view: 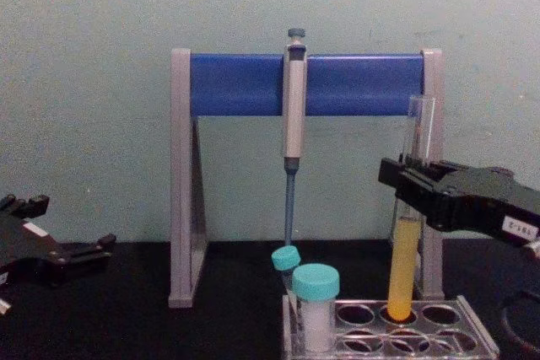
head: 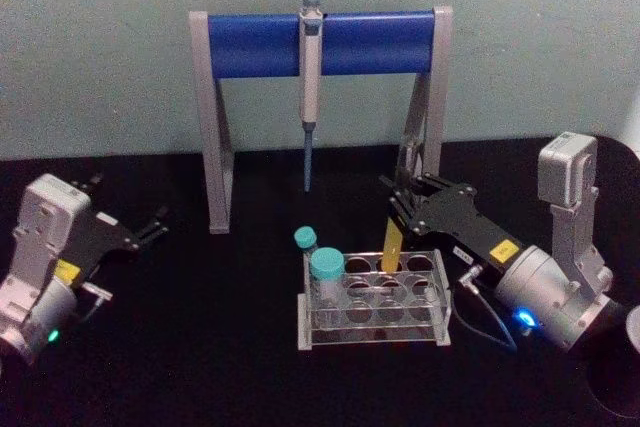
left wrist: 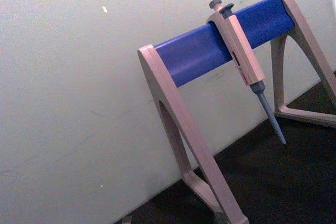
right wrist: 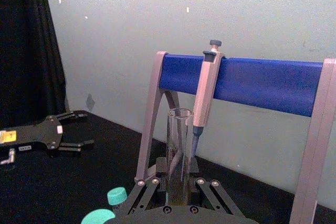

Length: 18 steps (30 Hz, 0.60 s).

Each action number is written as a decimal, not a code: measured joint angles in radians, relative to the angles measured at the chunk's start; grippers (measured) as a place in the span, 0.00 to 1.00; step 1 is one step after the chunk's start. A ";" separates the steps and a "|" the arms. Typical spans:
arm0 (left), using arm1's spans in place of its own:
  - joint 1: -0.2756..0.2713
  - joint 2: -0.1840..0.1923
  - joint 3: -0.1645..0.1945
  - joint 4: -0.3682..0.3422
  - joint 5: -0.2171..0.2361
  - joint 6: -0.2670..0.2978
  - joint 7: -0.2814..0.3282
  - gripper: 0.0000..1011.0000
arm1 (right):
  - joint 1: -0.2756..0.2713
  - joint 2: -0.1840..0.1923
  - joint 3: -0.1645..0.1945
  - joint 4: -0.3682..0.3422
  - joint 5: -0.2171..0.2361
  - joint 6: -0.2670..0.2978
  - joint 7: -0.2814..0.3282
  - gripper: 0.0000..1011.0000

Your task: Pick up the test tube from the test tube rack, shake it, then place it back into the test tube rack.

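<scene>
1. Your right gripper (head: 399, 206) is reaching in from the right, over the back of the test tube rack (head: 372, 337). Its jaws are clenched on the test tube (head: 391, 240), gripping the clear glass above the yellow liquid.
2. The tube is standing upright. From the chest view, its bottom end is right at a back-row hole of the rack, and its open top pokes up above the jaws.
3. The rack sits on the black worktop (head: 200, 347), in front of the grey-and-blue pipette stand (head: 260, 44).
4. Two teal-capped vials (head: 327, 272) stand at the rack's left end, one behind the other.
5. A pipette (head: 311, 97) hangs from the middle of the stand's blue bar, tip pointing down.
6. Your left gripper (head: 155, 227) is parked low over the worktop on the left, well apart from the rack, jaws released and grasping nothing.
</scene>
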 joint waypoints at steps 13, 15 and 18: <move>0.000 0.000 0.000 0.000 0.000 0.000 0.000 1.00 | 0.001 -0.003 -0.005 0.023 -0.020 0.000 -0.006 0.22; 0.000 0.000 0.000 0.000 0.000 0.000 0.000 1.00 | 0.003 -0.005 -0.005 0.029 -0.020 -0.001 -0.005 0.22; 0.000 0.000 0.000 0.000 0.000 0.000 0.000 1.00 | 0.004 -0.008 -0.005 0.036 -0.021 -0.001 -0.004 0.22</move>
